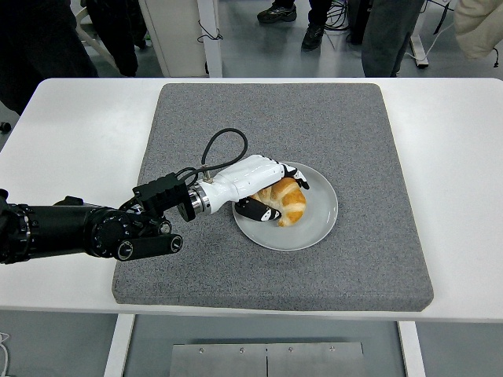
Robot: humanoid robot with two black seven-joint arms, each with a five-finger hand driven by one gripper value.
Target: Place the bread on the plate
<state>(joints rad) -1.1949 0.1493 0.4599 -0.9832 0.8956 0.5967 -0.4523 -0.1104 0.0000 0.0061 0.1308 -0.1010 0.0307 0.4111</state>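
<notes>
Grey mat point(330, 126) on white table point(71, 133): left hand point(251, 181) fingers loosely cupped around bread point(287, 200), resting on plate point(318, 228). Placement step; next, open fully, withdraw.

White worktop point(71, 133) under a grey mat point(330, 118). On the mat, right of centre, a white plate point(318, 224) carrying a golden croissant point(289, 201). From the left edge, a black arm ending in a white left hand point(250, 182), laid over the croissant's left side, fingers point(297, 177) draped across its top, thumb below it near the plate. Along the top edge, people's legs and shoes point(277, 12).
</notes>
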